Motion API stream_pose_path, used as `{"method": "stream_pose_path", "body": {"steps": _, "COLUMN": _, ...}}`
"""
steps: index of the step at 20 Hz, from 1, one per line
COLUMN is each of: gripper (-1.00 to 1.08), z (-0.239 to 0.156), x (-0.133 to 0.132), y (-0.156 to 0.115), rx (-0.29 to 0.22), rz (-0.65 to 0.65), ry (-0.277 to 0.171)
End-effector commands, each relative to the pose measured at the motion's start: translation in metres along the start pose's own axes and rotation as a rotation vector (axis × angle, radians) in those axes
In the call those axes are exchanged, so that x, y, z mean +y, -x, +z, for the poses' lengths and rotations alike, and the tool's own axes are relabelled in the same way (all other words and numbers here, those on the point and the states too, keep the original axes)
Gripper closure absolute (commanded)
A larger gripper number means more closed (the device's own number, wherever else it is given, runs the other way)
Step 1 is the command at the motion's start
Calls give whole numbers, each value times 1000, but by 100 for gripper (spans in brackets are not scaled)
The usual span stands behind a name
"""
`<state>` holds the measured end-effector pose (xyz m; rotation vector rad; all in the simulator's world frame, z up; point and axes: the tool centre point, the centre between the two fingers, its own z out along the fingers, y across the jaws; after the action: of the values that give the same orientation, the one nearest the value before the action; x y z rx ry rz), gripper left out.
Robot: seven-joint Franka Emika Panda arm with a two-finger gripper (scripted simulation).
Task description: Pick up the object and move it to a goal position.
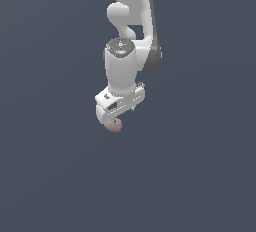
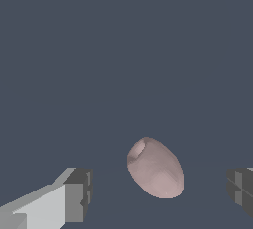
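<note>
The object [image 2: 155,168] is a small pinkish-brown egg-like lump lying on the dark grey floor. In the wrist view it lies between my two fingertips, nearer one of them, with clear gaps on both sides. My gripper [image 2: 158,193] is open, its dark pads [image 2: 81,193] apart and touching nothing. In the exterior view the white arm reaches down from above, and the gripper [image 1: 116,118] hangs right over the object [image 1: 115,125], which peeks out below the hand. The fingers are mostly hidden there by the hand.
The plain dark grey floor [image 1: 200,176] spreads around on all sides. No other objects or edges show in either view.
</note>
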<state>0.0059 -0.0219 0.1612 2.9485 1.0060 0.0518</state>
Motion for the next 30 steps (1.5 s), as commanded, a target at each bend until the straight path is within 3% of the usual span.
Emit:
{"method": "stream_pose_path", "body": {"steps": 1, "gripper": -92, "z": 4, "x": 2, "y": 4, "rx": -3, "rz": -62, "ry": -2}}
{"method": "stream_pose_path", "body": {"steps": 30, "gripper": -92, "z": 47, "x": 25, "y": 44, "rx": -10, "rz": -726, "ry": -37}}
